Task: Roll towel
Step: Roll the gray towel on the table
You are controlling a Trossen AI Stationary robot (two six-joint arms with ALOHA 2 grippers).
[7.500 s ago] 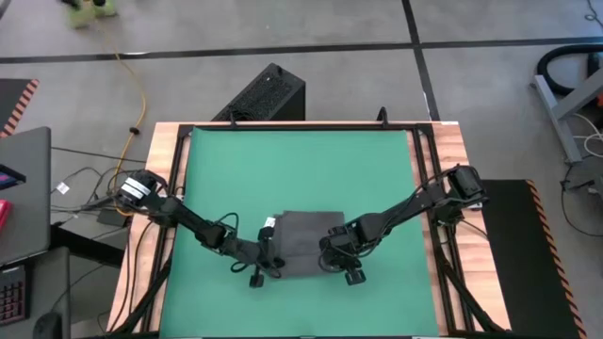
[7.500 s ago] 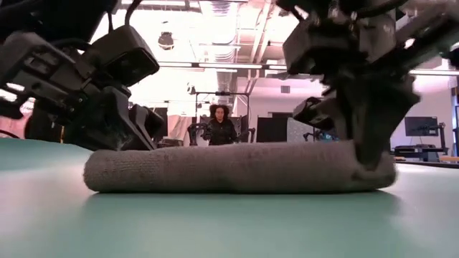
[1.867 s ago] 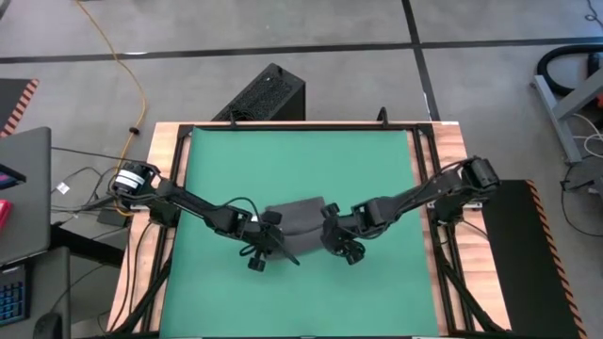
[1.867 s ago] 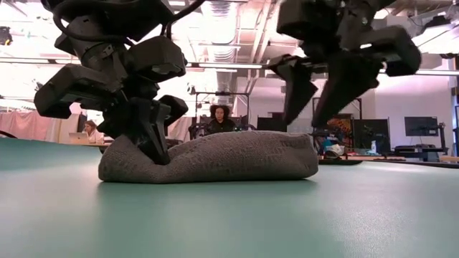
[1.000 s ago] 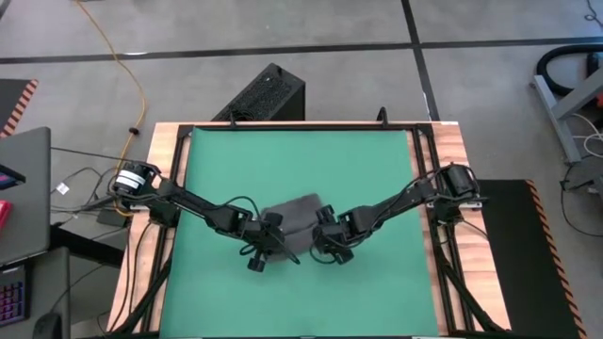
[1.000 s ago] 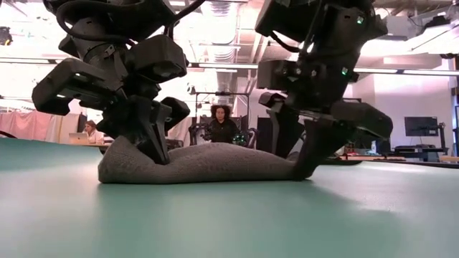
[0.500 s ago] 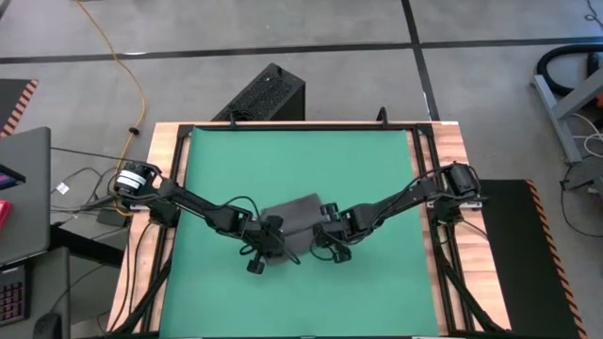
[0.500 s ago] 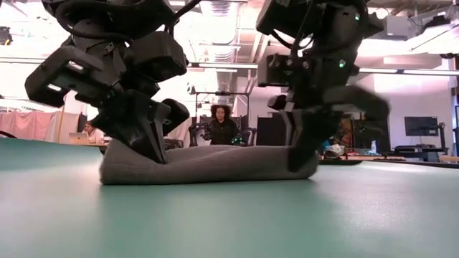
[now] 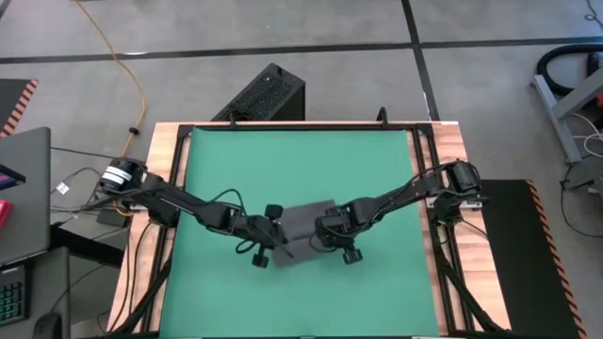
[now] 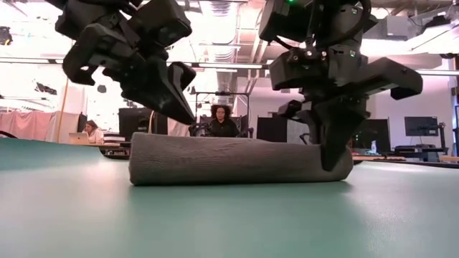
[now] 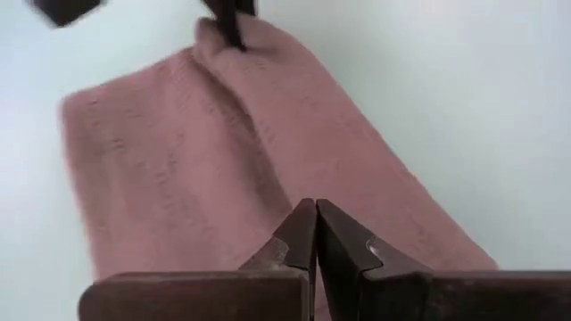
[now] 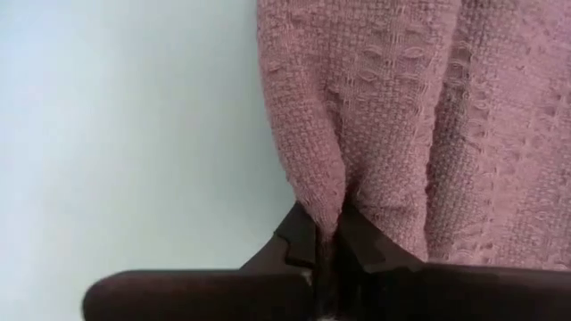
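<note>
High view: the towel (image 9: pixel 303 224) lies as a short, slanted bundle near the middle of the green mat (image 9: pixel 301 165), slightly toward its 6 o'clock edge. The left gripper (image 9: pixel 267 247) stands at the towel's 8 o'clock end, the right gripper (image 9: pixel 330 235) at its 4 o'clock end; both arms reach inward from the table's side rails and meet over the cloth. Low view: the towel (image 10: pixel 237 163) rests on the mat as a rolled cylinder, its long axis running from 9 to 3 o'clock. The right gripper (image 10: pixel 328 161) comes down onto the 3 o'clock end, fingers together and pinching the cloth. The left gripper (image 10: pixel 179 107) hangs just above the roll's 9 o'clock end, and contact with the cloth cannot be confirmed here. A person (image 10: pixel 221 123) sits in the room behind the table. Left wrist view: the left gripper (image 11: pixel 315 218) has its two fingers pressed tip to tip, with nothing caught between them; the towel (image 11: pixel 196 169) spreads directly beneath and ahead of the tips, toward 11 o'clock, where the other arm's dark finger meets its far end. Right wrist view: the right gripper (image 12: pixel 327 230) is closed narrowly on a raised fold of the towel (image 12: pixel 401 107), the fold rising out of the fingertips toward 12 o'clock; bare mat lies at 9 o'clock of the cloth.
</note>
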